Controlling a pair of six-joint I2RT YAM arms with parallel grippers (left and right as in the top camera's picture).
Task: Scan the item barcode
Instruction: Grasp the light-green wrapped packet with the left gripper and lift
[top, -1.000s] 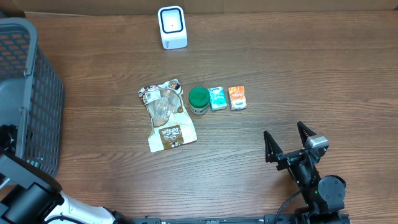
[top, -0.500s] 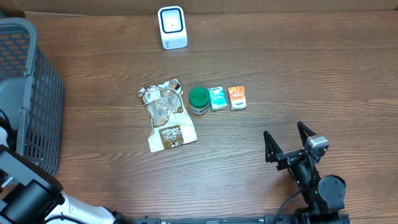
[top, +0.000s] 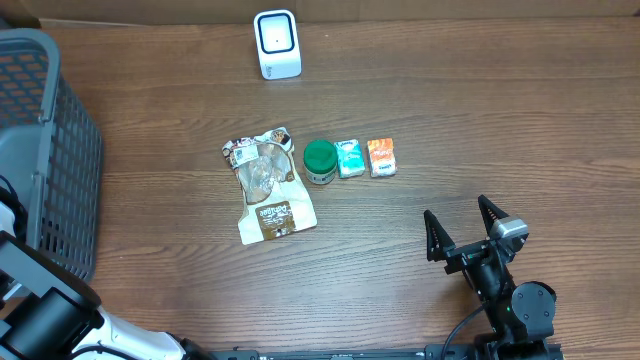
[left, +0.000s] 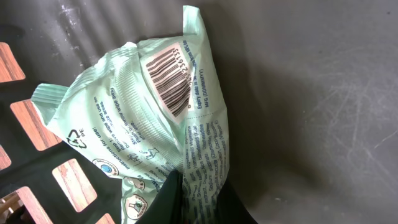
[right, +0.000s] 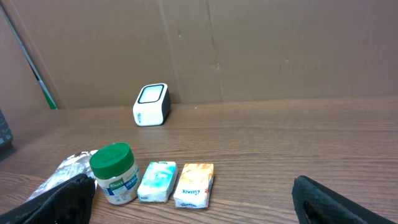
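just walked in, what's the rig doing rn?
The left claw is down inside the grey basket, shut on the edge of a pale green packet whose barcode faces the wrist camera. The right claw sits open and empty near the front edge of the table. The white scanner stands at the far side. A brown pouch, green-lidded jar, teal pack and orange pack lie mid-table, apart from both claws. Nothing is at the scanner yet.
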